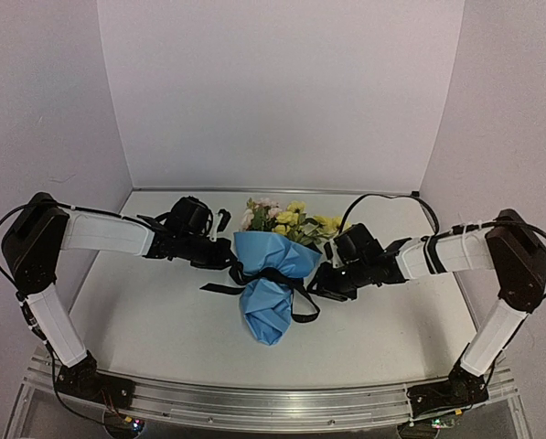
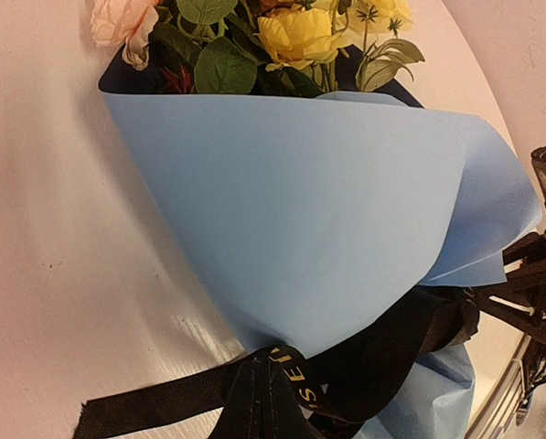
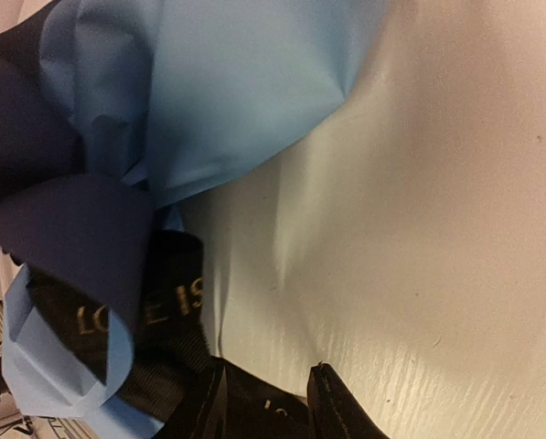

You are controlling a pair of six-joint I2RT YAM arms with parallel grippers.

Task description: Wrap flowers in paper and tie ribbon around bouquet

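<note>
- The left gripper [image 1: 225, 259] sits against the left flank of the bouquet [image 1: 271, 283], level with its waist. Its jaws are together. In its wrist view the ribbon [image 2: 286, 375] seems gathered and pinched right at their tips. That is a judgement, since the black band hides the fingers themselves.
- One loose tail of the ribbon trails leftward from there onto the table [image 1: 135, 320].
- The bouquet lies on the table midway between the two arms, with its long axis running far to near. The flowers [image 1: 286, 219] point toward the back wall, and the crumpled narrow end of the paper [image 2: 300, 210] points toward the arm bases. The ribbon crosses that axis at the pinched waist.
- On the right side a loop of ribbon droops from the waist toward the near edge.
- The right gripper [image 1: 320, 283] comes in from the right at the same height. Its jaws stand apart, and a strand of ribbon lies in the gap between the fingers [image 3: 332, 407], not clamped.
- The next move likely turns on that strand. It lies directly between the right claw's tips, so the right arm is the nearer one to take it and pull rightward — away from the left arm's hold.
</note>
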